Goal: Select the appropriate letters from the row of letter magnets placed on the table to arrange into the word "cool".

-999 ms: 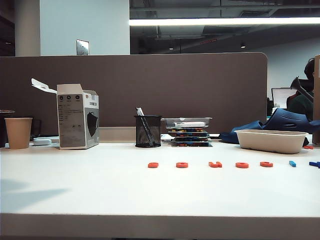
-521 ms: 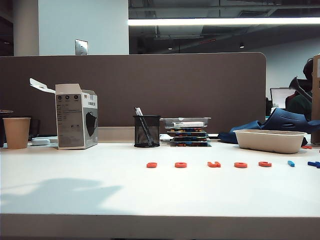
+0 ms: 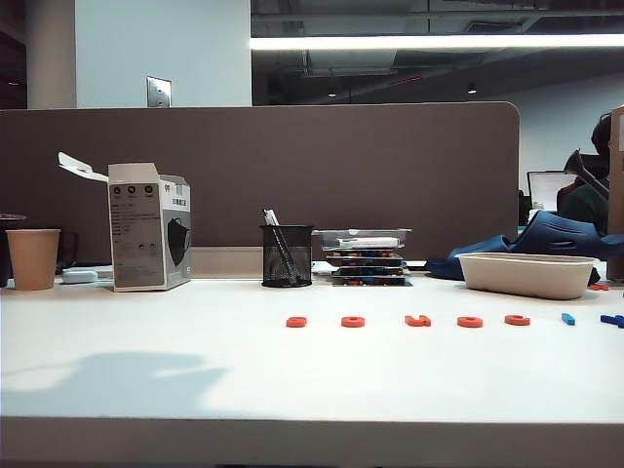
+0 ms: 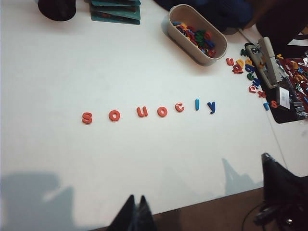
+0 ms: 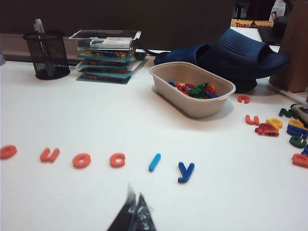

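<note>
Now, from my remote station, I am seeing the letter magnets [image 4: 149, 110] lying in one row on the white table [image 4: 72, 62], spelling s, o, u, o, c, l, y from the left wrist camera. The orange c [image 4: 179, 107] is sitting just beside the light-blue l [image 4: 197, 104], with one orange o [image 4: 162, 111] on its other side. The other o [image 4: 114, 115] is lying farther along, between the s [image 4: 87, 118] and the u [image 4: 142, 112]. The dark-blue y [image 4: 211, 107] is closing the row at the l's end.

The left gripper [image 4: 135, 216] is hovering above the table's front edge, well apart from the row, its dark fingertips pressed together and carrying nothing. The right gripper [image 5: 133, 211] is hanging low near the table in front of the row, nearest the c [image 5: 117, 160] and l [image 5: 154, 162], its jaws also pinched together and empty.

Beyond the row, a beige tub [image 5: 192, 103] is holding a heap of mixed coloured letters, and more loose letters [image 5: 269, 126] are lying scattered beside it. Farther back, a black mesh pen cup [image 3: 287, 255] is standing next to a stack of flat cases [image 3: 367, 256]. A white carton [image 3: 148, 226] and a paper cup [image 3: 33, 258] are standing at the far left, against the brown partition [image 3: 292, 166]. Neither arm is appearing in the exterior view.
</note>
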